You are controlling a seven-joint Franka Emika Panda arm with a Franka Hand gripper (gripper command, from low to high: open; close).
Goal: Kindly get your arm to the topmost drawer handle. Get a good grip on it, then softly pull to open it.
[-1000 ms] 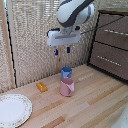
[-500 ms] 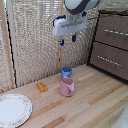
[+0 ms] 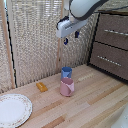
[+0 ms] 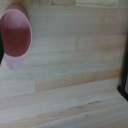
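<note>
The blue-tipped pincer [image 3: 70, 38] hangs in the air, carrying nothing; its tips are spread apart. Above it curves the bulky glossy white robot arm [image 3: 82, 9]. The thin silver-grey bar handle [image 3: 116, 32] sits well apart, on the wide dark brown wooden drawer front [image 3: 106, 35] past the pale wooden counter's [image 3: 95, 102] far edge. Best bet: line up square with the bar, close across it, pull gently. The wrist view shows only a pink plastic cup [image 4: 16, 36]; the handle is out of its view.
</note>
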